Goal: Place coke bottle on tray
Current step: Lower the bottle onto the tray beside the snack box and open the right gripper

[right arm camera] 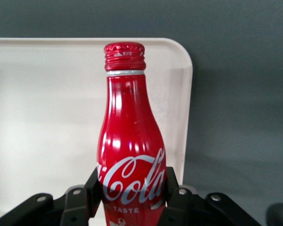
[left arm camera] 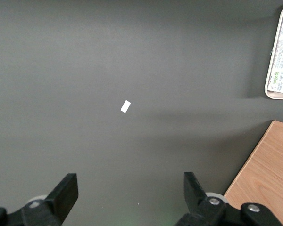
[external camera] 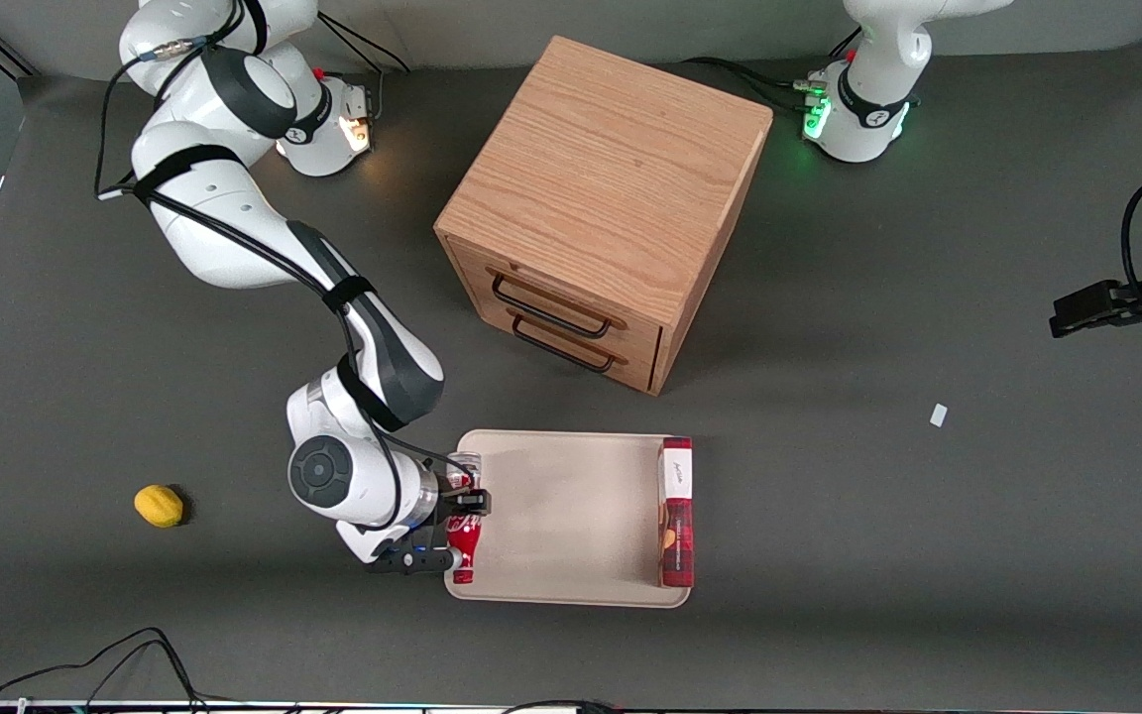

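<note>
Dark grey table [external camera: 829, 327] under everything, seen from the front. Beige tray [external camera: 571, 516] lying nearer the camera than the wooden drawer cabinet [external camera: 606, 213], just in front of its two handled drawers. Coke bottle [external camera: 465, 545] lying on its side along the tray's edge toward the working arm's end, cap pointing to the camera. End effector [external camera: 459, 533] right there at that same tray edge, clenched on the coke bottle. Red snack box [external camera: 677, 512] resting along the tray's edge toward the parked arm's end, well apart from the bottle. Yellow lemon-like thing [external camera: 159, 506] out on the table, well apart from the tray, toward the working arm's end. Small white scrap [external camera: 939, 416] well off the tray, toward the parked arm's end.

Over to the left wrist view: same grey table, white scrap [left arm camera: 126, 107] in the open, a corner of the tray [left arm camera: 270, 89] with the box's label, and a corner of the cabinet [left arm camera: 269, 174].

Now the right wrist view: coke bottle [right arm camera: 131, 155] filling the shot, white script plain to see, black fingers [right arm camera: 175, 195] pressed against both flanks, the pale tray [right arm camera: 42, 117] beneath it, with the tray's rounded corner just past the red cap.
</note>
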You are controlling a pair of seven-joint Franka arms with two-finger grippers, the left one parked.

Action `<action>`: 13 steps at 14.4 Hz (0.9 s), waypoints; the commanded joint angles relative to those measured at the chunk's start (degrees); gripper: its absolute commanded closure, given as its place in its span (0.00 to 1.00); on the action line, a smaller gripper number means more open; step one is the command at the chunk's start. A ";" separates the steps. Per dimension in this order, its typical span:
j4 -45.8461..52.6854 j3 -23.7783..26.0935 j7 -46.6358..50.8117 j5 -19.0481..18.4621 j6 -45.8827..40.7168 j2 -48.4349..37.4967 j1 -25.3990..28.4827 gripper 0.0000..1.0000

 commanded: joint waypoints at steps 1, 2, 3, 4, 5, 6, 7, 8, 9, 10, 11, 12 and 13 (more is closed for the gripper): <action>2.70 0.06 2.44 -1.14 1.87 2.30 1.17 0.96; 2.62 0.06 2.35 -1.14 2.66 2.57 1.17 0.92; 2.62 0.06 2.35 -1.14 3.11 3.00 1.17 0.89; 2.62 0.06 2.35 -1.14 3.98 3.27 1.17 0.83; 2.53 0.06 2.26 -1.14 4.60 3.62 1.17 0.78; 2.53 0.06 2.17 -1.14 4.95 3.80 1.17 0.75; 2.53 0.06 2.00 -1.14 5.04 4.06 1.17 0.68; 2.27 -0.11 2.00 -1.23 5.57 4.41 1.17 0.54; 1.74 -1.07 2.00 -1.23 6.44 4.42 1.17 0.49; 1.21 -1.34 1.91 -1.23 6.97 4.33 1.17 0.30; 0.86 -1.43 1.91 -1.23 7.41 4.33 1.17 0.29; 0.77 -1.43 1.91 -1.32 7.42 4.24 1.17 0.29; 0.77 -1.43 1.91 -1.40 7.42 4.24 1.17 0.27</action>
